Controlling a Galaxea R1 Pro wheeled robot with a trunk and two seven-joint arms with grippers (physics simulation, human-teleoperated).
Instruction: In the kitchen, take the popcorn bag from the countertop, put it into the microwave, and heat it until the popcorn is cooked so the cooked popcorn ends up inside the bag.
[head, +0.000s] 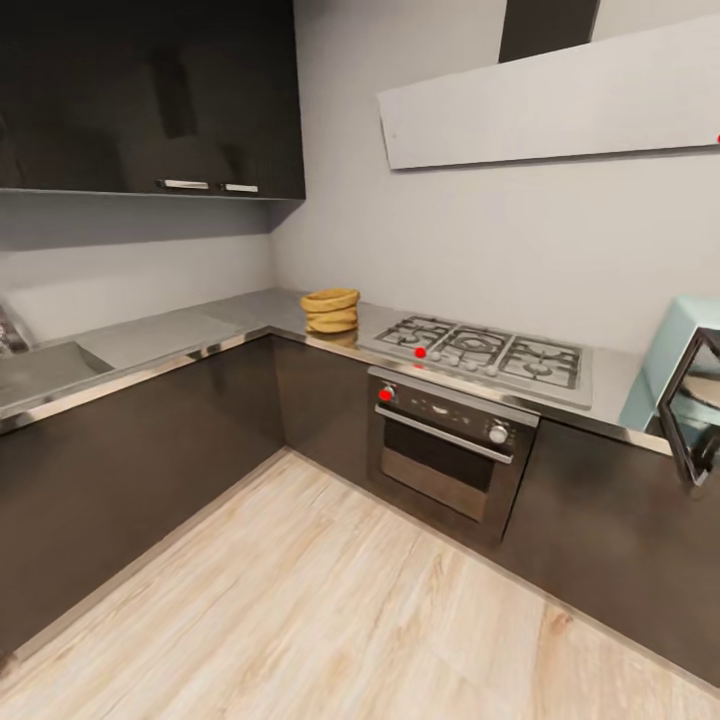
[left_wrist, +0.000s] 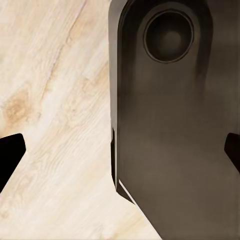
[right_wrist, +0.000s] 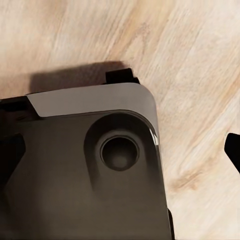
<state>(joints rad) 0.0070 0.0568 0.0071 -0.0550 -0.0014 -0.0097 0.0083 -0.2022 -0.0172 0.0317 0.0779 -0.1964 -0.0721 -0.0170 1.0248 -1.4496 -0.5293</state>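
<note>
The popcorn bag (head: 330, 310), a squat mustard-yellow sack with a rolled rim, stands on the grey countertop (head: 150, 337) in the corner, just left of the gas hob. The pale mint-blue microwave (head: 672, 345) is cut off by the head view's right edge, and its dark-framed door (head: 697, 405) hangs open toward the room. My left gripper (left_wrist: 120, 152) is open, hanging over the wooden floor and the robot's dark base; its fingertips (left_wrist: 10, 155) show at the picture's sides. My right gripper (right_wrist: 120, 152) is open too, above the base and floor. The popcorn bag is visible.
A gas hob (head: 485, 352) with black grates sits between bag and microwave, above a black built-in oven (head: 450, 445). Dark cabinet fronts (head: 120, 460) form an L around open wooden floor (head: 330, 600). Dark wall cabinets (head: 150, 95) and a grey hood (head: 550, 100) hang above.
</note>
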